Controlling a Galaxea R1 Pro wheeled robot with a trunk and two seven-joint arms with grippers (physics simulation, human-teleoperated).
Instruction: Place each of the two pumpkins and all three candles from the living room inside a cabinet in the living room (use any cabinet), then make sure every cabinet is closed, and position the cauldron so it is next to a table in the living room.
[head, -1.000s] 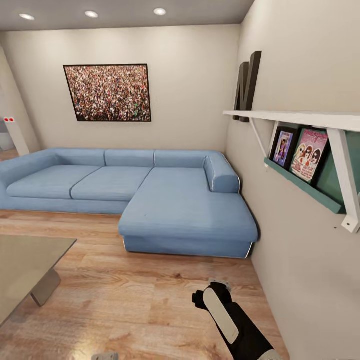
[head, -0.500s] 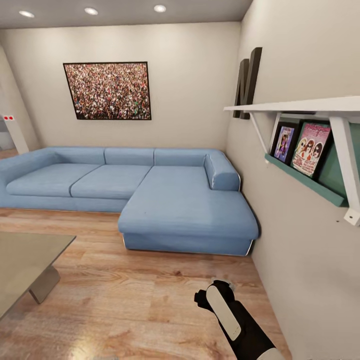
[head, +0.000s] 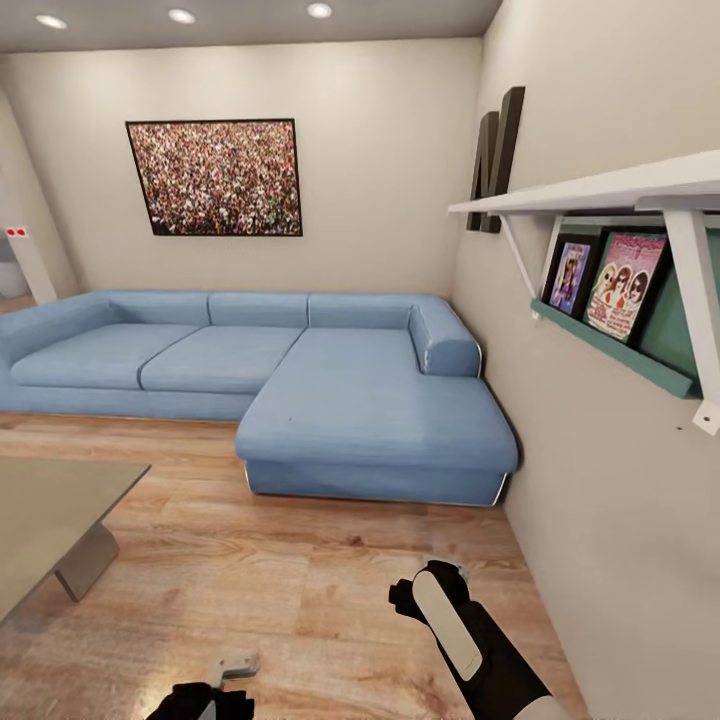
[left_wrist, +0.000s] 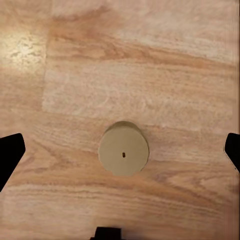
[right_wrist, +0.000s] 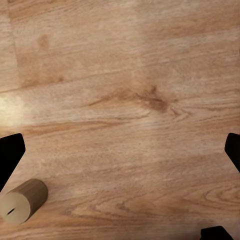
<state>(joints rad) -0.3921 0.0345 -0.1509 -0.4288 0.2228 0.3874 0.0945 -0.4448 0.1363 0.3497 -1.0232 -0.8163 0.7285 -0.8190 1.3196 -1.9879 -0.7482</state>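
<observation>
Early stage: left claw (left_wrist: 120, 150) spread wide above candle (left_wrist: 123, 148) standing ungrasped on floor (left_wrist: 150, 75); right claw (right_wrist: 120, 150) spread, empty; cabinet work pending.

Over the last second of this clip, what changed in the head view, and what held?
The left gripper has risen into the bottom of the head view. The view itself tilted slightly: the wall shelf slants more steeply, so the camera moved, not the furniture. The right gripper keeps its place above the wooden floor; the sofa and table are unchanged. Nothing was grasped or released.
</observation>
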